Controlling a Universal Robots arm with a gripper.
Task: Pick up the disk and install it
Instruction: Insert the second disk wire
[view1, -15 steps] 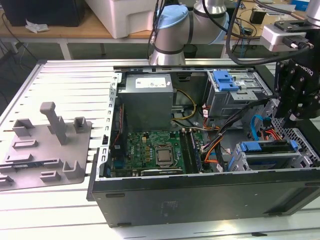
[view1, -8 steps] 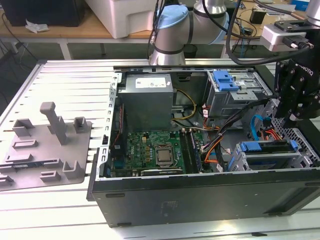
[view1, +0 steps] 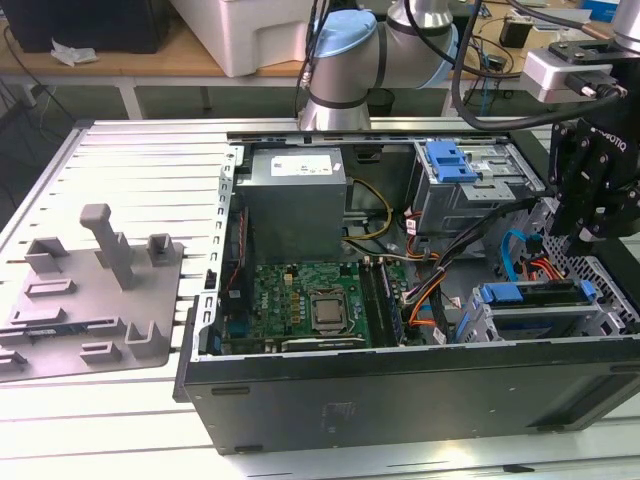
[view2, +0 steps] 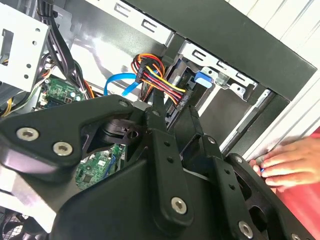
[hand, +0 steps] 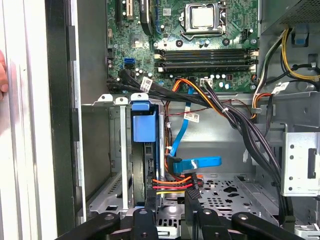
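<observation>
One open computer case (view1: 400, 400) lies on its side on the slatted desk (view1: 120, 150), with the motherboard (view1: 310, 300) on its floor and the grey power-supply box (view1: 295, 195) at the back. At the exterior view's right, the near corner of the case holds a metal drive cage (view1: 480, 325). The disk (view1: 530, 295) appears to be already seated in it, standing on edge in its blue carrier. In that view its long axis runs from left to right, along the case's near wall. In the first wrist view the disk (hand: 149, 165) shows edge-on. Its blue tab faces the motherboard, and its other end, where the red and orange power leads (hand: 172, 182) are plugged in, faces the camera. The end effector (view1: 580, 240) hangs just above that cabled end, so the disk lies below it and stretches away from it. In the first wrist view the end effector (hand: 172, 220) has its fingers partly apart and seems to hold nothing. A person's hand (view2: 285, 165) rests on the desk's outer edge.
</observation>
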